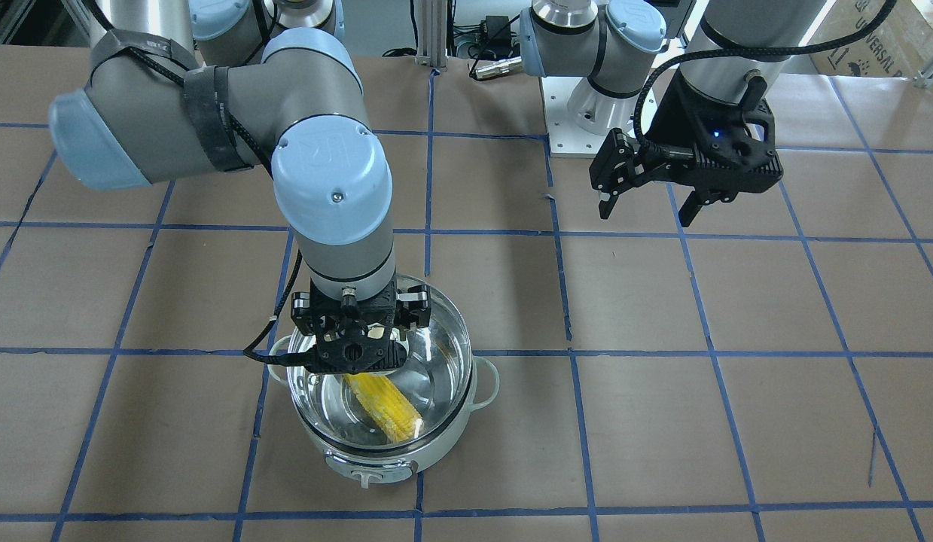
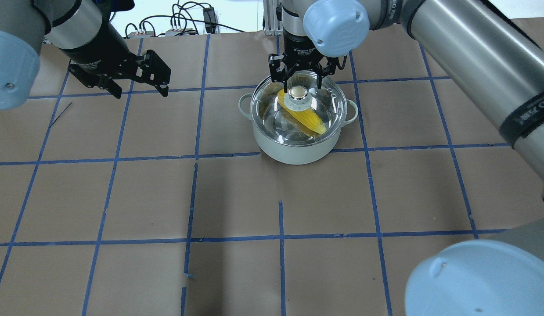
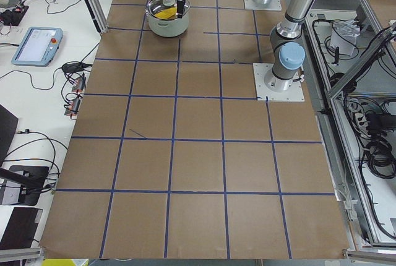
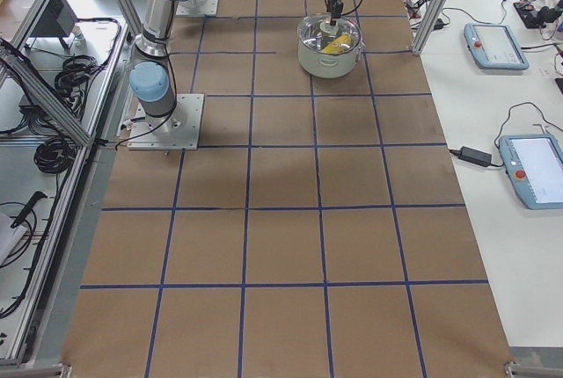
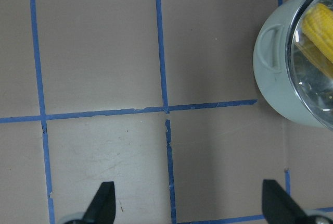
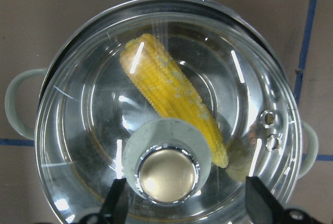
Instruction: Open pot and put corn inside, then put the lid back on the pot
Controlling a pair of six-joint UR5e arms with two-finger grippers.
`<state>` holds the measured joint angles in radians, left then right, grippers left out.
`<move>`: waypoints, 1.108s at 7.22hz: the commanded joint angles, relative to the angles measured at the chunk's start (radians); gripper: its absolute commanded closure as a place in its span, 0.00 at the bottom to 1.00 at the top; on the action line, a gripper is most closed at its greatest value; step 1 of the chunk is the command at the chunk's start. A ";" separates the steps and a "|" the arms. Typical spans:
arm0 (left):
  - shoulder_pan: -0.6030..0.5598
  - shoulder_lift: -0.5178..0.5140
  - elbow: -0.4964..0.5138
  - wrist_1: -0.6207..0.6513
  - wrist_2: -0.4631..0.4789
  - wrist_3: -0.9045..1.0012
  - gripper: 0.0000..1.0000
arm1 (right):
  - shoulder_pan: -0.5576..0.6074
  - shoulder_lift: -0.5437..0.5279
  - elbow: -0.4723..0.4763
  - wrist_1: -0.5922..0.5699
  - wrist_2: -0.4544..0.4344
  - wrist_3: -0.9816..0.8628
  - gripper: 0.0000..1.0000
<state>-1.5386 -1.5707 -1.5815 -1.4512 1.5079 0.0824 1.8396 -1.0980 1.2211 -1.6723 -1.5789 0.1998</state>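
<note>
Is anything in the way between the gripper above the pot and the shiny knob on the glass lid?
Nothing visible. The right gripper hangs open directly over the metallic beige knob of the clear glass lid, its jaws apart on either side, with only air between.

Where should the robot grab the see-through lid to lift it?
By the shiny knob in the middle of the lid, straight down from above. It sticks up and is narrow enough to pinch; the glass dome is wide, smooth and sloping.
</note>
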 commanded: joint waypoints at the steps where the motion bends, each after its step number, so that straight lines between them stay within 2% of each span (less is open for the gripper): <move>1: 0.000 0.000 0.000 0.000 0.000 0.000 0.00 | -0.075 -0.070 0.000 -0.007 -0.025 -0.002 0.02; 3: 0.000 0.000 0.000 0.000 0.000 0.000 0.00 | -0.167 -0.181 0.046 0.011 -0.026 -0.094 0.01; 6: 0.000 0.001 -0.003 0.000 0.000 0.000 0.00 | -0.186 -0.382 0.216 0.063 -0.021 -0.126 0.01; 8: 0.000 0.003 -0.003 0.000 0.000 0.000 0.00 | -0.195 -0.463 0.311 0.065 -0.021 -0.126 0.01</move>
<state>-1.5386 -1.5683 -1.5843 -1.4511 1.5079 0.0829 1.6493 -1.5101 1.4736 -1.6108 -1.5999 0.0758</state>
